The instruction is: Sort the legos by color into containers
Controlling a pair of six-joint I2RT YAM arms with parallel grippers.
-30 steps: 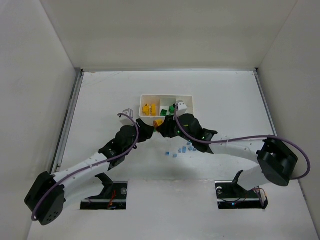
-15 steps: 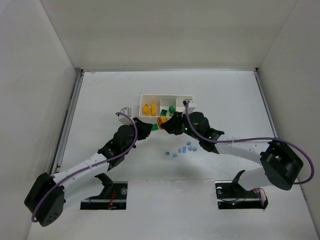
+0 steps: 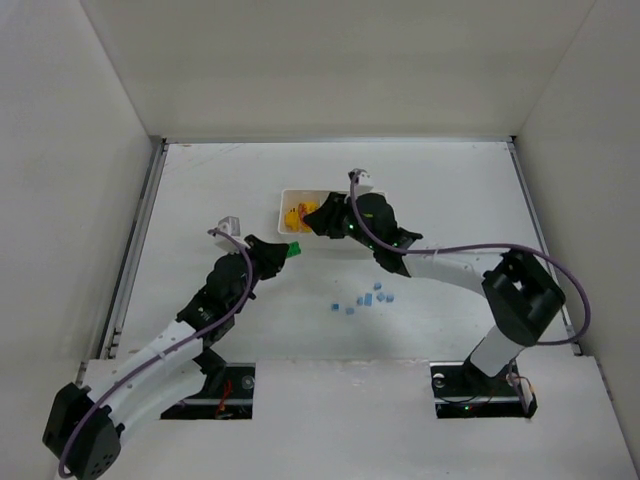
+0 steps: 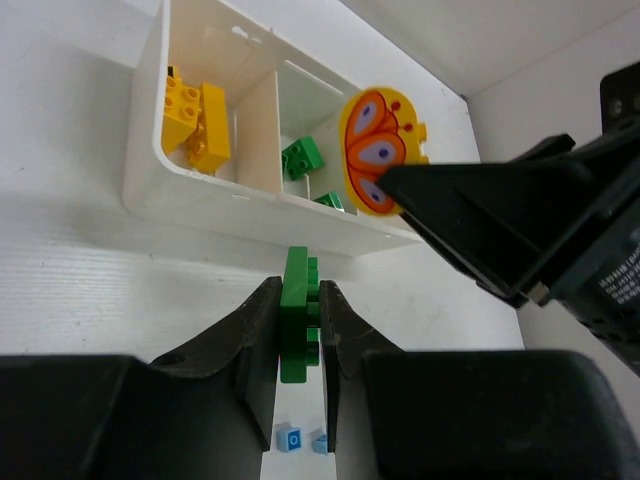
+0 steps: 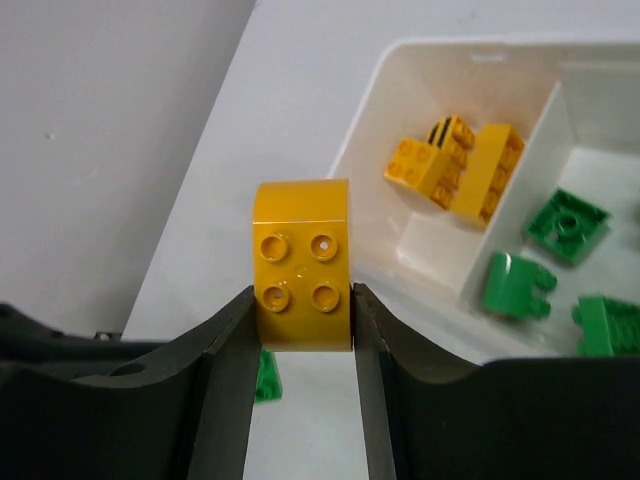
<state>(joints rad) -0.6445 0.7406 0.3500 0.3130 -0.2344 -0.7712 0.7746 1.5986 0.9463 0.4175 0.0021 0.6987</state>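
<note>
The left wrist view shows the left pincer closed on a green lego just short of the white tray, and it best shows the yellow lego with its printed face, orange with purple ovals. The right wrist view shows the right pincer clamped on that lego's studded side at the corner of the compartment holding yellow bricks. In the top view the right arm covers most of the tray, and light blue pieces lie on the surface well apart from it. White lettering on the right pincer's housing is cut off and unreadable.
</note>
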